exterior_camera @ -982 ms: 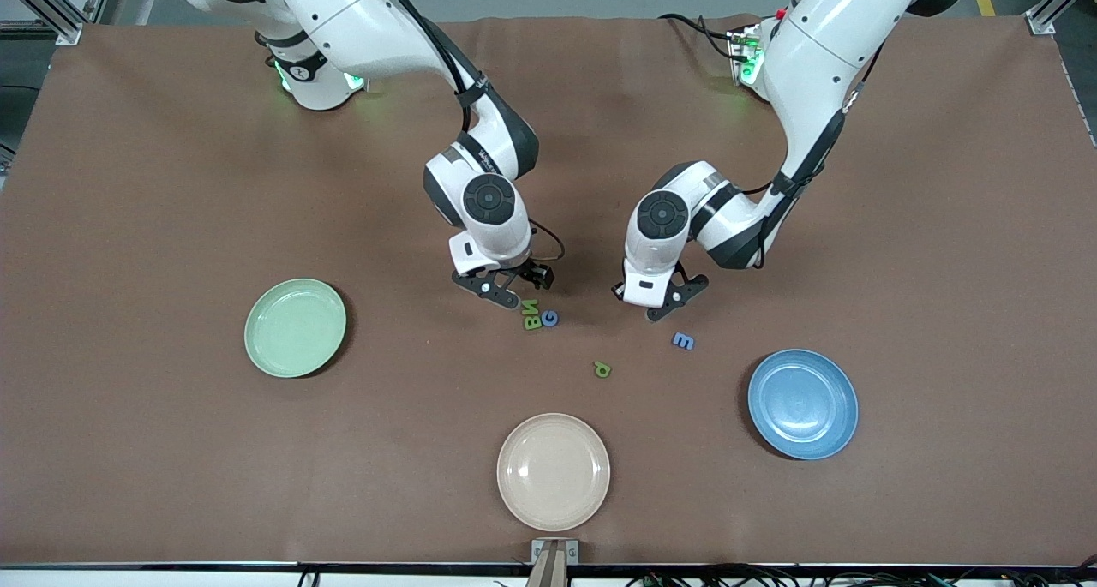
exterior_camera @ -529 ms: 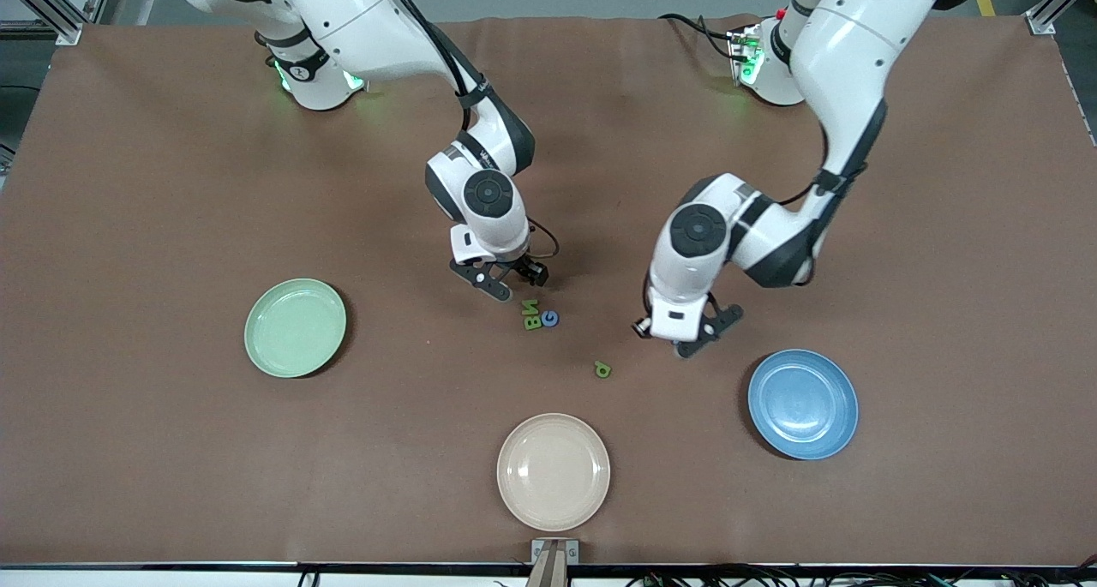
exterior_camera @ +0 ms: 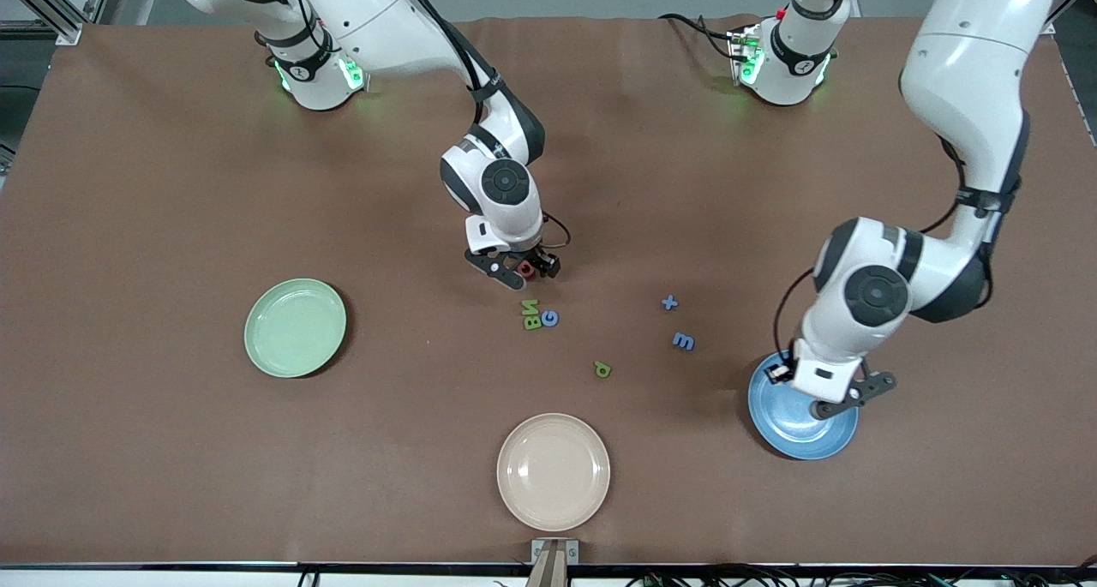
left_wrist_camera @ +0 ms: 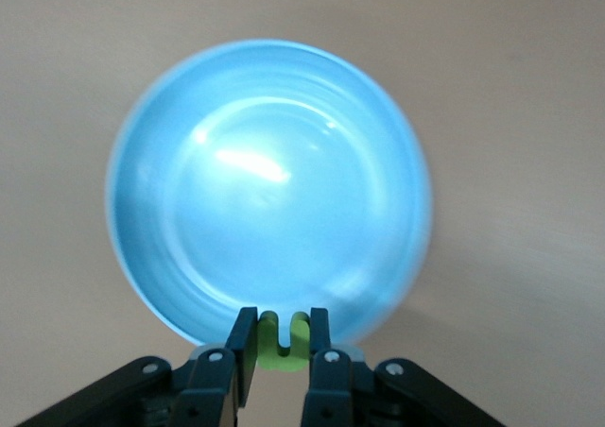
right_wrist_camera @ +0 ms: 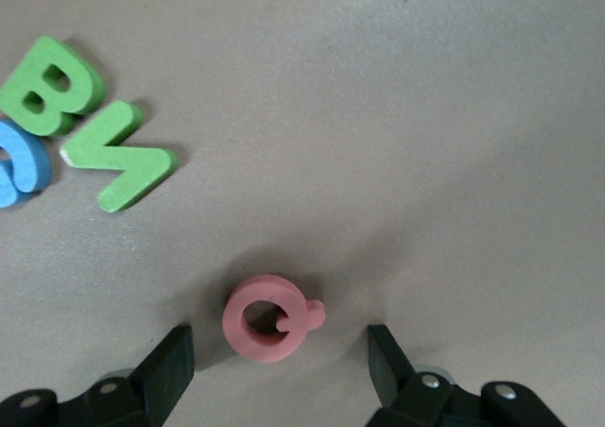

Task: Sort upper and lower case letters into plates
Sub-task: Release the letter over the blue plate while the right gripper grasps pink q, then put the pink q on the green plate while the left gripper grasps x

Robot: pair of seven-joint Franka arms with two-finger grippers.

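My left gripper (exterior_camera: 816, 390) is shut on a green letter (left_wrist_camera: 284, 337) and holds it over the rim of the blue plate (exterior_camera: 797, 431), which fills the left wrist view (left_wrist_camera: 269, 191). My right gripper (exterior_camera: 514, 272) is open and low at the table, with a red-pink Q (exterior_camera: 524, 269) lying between its fingers; the Q also shows in the right wrist view (right_wrist_camera: 233, 323). Green B and N (exterior_camera: 531, 314) and a blue G (exterior_camera: 550, 318) lie just nearer the front camera. A green d (exterior_camera: 602, 369) and two blue letters (exterior_camera: 683, 341) (exterior_camera: 669, 302) lie mid-table. The mint green plate (exterior_camera: 295, 327) is toward the right arm's end.
A cream-beige plate (exterior_camera: 554, 471) sits near the table's front edge, nearer the camera than the loose letters. In the right wrist view the green B (right_wrist_camera: 52, 87), green N (right_wrist_camera: 118, 167) and blue G (right_wrist_camera: 19, 167) lie close together, apart from the Q.
My left arm has swung from the middle letters out over the blue plate, carrying the green letter. My right gripper shifted slightly, and the red-pink Q now shows between its fingers.
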